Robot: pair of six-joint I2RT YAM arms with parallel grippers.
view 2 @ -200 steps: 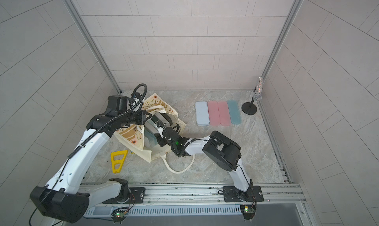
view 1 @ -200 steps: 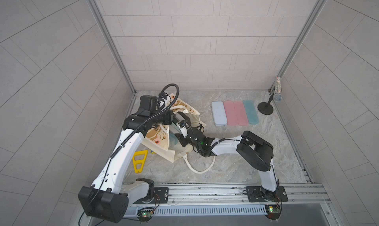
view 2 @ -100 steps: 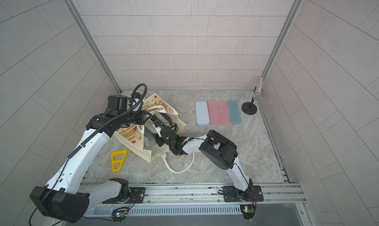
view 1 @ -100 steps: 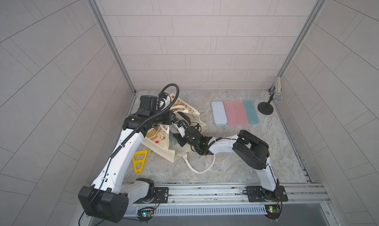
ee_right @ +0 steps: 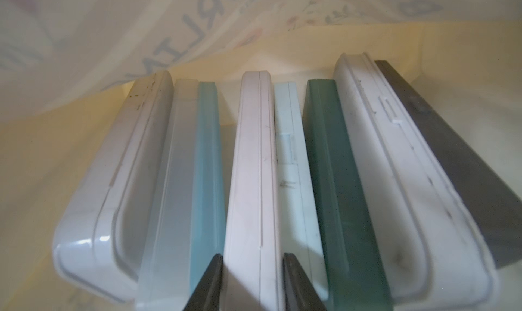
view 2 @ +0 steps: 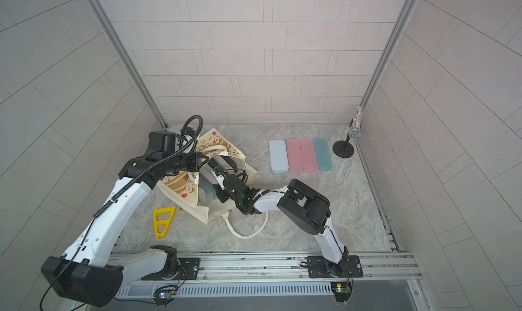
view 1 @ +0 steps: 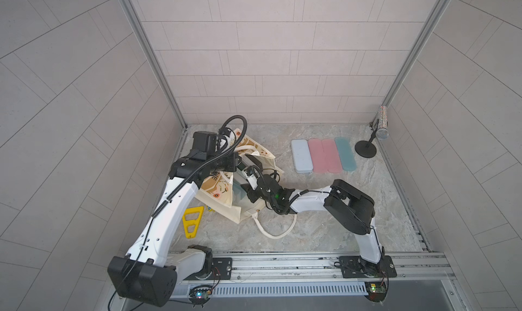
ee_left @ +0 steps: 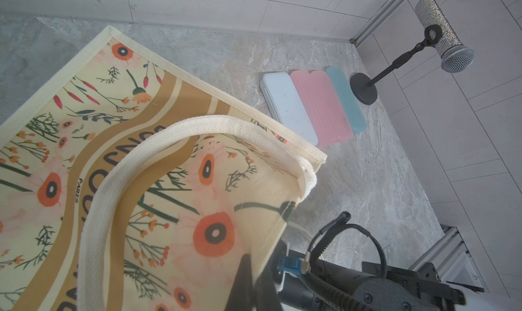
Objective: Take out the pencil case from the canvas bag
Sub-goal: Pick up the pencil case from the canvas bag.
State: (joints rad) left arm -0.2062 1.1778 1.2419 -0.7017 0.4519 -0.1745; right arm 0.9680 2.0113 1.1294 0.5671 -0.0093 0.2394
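Left fingers clench canvas bag's rim; inside, right fingers [ee_right: 210,281] straddle hemmed-in case [ee_right: 254,168]; grip unclear.

Floor: canvas bag [view 2: 183,189] on its side. At its upper rim, left gripper [view 2: 204,160]; right gripper [view 2: 216,183] inside the mouth, tips hidden. Rope handle [view 2: 248,234] looped on floor. Pale blue case [view 2: 278,156], pink cases [view 2: 300,156], teal case [view 2: 322,154] side by side; microphone stand [view 2: 343,149] just beside teal case
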